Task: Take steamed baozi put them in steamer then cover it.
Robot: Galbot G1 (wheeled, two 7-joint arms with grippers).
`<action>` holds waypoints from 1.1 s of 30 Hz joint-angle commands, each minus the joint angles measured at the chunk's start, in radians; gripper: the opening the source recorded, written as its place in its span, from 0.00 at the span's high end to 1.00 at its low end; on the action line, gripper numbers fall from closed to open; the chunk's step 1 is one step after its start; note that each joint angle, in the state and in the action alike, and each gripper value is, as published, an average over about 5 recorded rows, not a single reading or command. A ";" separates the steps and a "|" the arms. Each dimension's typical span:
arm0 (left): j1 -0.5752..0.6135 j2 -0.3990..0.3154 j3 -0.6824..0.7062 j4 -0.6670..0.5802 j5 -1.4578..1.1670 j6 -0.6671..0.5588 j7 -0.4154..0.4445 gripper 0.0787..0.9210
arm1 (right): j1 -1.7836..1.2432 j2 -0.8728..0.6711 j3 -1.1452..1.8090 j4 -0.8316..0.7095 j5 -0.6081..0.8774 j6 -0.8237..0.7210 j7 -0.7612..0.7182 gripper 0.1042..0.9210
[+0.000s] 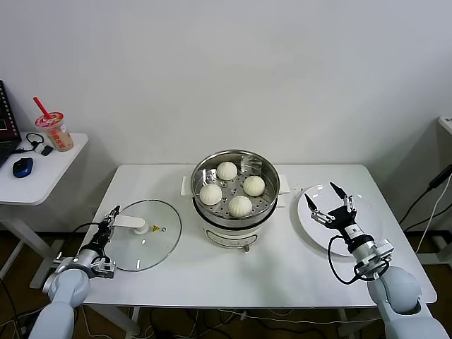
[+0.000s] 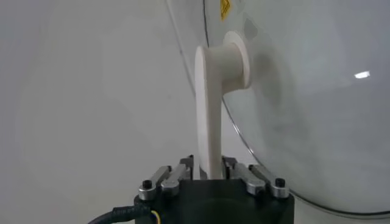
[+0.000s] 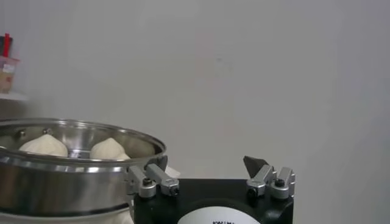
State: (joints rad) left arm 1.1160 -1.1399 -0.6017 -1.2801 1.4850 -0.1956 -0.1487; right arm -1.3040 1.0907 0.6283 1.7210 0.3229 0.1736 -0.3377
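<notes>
Four baozi (image 1: 234, 189) sat in the steamer (image 1: 235, 205). Left of the steamer, left gripper (image 1: 111, 217) straddled the glass lid's (image 1: 145, 244) handle (image 1: 131, 222), pinch uncertain; squeeze firmly before lifting. Right gripper (image 1: 332, 200) gaped over the plate (image 1: 374, 227).

From the head we look down on the bench (image 1: 282, 268) around the steamer (image 1: 235, 194). Our left wrist camera sits close behind the lid handle (image 2: 210, 115); our right wrist camera faces the steamer's rim, shared with the head view.
</notes>
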 commanded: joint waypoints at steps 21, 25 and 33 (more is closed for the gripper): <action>0.304 -0.005 -0.118 -0.337 -0.153 0.024 0.068 0.12 | 0.020 -0.031 0.000 -0.012 0.013 0.009 -0.011 0.12; 0.404 -0.061 -0.192 -0.413 -0.213 0.012 0.060 0.12 | 0.032 -0.033 -0.001 -0.023 0.016 0.012 -0.012 0.12; 0.584 -0.195 -0.276 -0.588 -0.510 0.037 0.064 0.12 | 0.072 -0.062 -0.036 -0.024 0.018 0.000 -0.016 0.12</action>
State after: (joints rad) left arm 1.5042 -1.2293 -0.7855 -1.6827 1.2136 -0.1756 -0.0901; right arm -1.2533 1.0447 0.6073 1.6975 0.3382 0.1780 -0.3526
